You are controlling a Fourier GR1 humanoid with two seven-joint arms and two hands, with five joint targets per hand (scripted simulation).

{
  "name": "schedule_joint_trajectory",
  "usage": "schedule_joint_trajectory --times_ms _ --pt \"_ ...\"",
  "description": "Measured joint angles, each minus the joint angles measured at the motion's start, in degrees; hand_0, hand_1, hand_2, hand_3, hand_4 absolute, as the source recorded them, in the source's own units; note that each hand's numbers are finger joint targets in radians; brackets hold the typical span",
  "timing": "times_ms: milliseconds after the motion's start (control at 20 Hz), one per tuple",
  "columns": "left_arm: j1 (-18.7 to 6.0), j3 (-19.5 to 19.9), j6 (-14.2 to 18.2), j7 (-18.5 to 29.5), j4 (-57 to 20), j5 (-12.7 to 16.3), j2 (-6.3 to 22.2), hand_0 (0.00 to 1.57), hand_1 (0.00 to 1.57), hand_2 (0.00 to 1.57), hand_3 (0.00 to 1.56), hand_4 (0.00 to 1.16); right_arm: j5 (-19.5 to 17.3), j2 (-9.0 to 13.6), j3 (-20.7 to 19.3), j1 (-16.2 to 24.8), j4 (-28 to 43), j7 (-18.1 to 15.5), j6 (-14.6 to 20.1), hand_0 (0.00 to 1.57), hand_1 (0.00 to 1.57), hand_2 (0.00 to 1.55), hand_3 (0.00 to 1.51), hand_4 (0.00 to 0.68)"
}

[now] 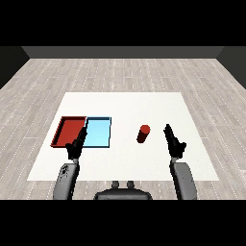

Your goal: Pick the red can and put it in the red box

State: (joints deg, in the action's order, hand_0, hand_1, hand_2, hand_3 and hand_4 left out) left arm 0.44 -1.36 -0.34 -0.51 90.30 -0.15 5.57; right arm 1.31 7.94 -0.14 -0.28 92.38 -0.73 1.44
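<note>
We are looking at the can (pixel 143 133) first: it is standing upright on the white table (pixel 125 163), right of centre, with nothing touching it. Our right hand (pixel 174 142) is hovering just to its right, fingers straight and pointing forward, holding nothing, with a clear gap between it and the can.

Moving outward, the blue tray (pixel 98 133) is lying to the can's left, and the red tray (pixel 70 131) is sitting against the blue one's far left side, so the goal is the farther of the two. Our left hand (pixel 77 145) is hanging over the near edges where the two trays meet, fingers also straight and holding nothing.

We are judging that the pick is not yet begun, and several things could go wrong from here. Because the can is tall and narrow, a sideways brush from our straight fingers could tip it and send it rolling. If we are closing too high or too far back, the can could slip out. The carry is crossing over the blue tray, so releasing early would land the can in the wrong tray. Our left hand is also sitting near the drop path, and the two arms could be colliding there unless it clears away.
</note>
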Motion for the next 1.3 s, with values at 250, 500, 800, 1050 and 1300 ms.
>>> schedule_joint_trajectory --times_ms 250,500,800,1050,1300 --pt "0.04 1.27 0.39 0.35 -0.10 -0.68 -0.33 0.00 0.00 0.00 0.00 0.00 0.66 0.76 -2.76 -1.96 -4.13 -0.38 -2.42 0.00 0.00 0.00 0.00 0.000" --pt "-1.49 3.63 0.56 9.23 2.85 1.44 -1.29 0.00 0.00 0.00 0.00 0.00 6.09 0.83 -5.42 -4.14 -5.31 -7.00 -7.38 0.00 0.00 0.00 0.00 0.000" --pt "-1.63 5.76 -1.12 19.13 -0.14 2.97 -1.50 0.00 0.00 0.00 0.00 0.00 8.43 1.23 -7.16 -5.41 -8.99 -13.90 -11.72 0.00 0.00 0.00 0.00 0.000" --pt "0.09 5.58 -1.68 21.72 0.74 3.07 -2.03 0.00 0.00 0.00 0.00 0.00 8.09 0.99 -7.88 -6.13 -12.21 -16.77 -12.82 0.00 0.00 0.00 0.00 0.000" --pt "0.80 5.34 -1.49 23.03 0.77 2.64 -2.44 0.00 0.00 0.00 0.00 0.00 8.16 0.61 -8.20 -6.49 -12.17 -16.54 -12.61 0.00 0.00 0.00 0.00 0.000"
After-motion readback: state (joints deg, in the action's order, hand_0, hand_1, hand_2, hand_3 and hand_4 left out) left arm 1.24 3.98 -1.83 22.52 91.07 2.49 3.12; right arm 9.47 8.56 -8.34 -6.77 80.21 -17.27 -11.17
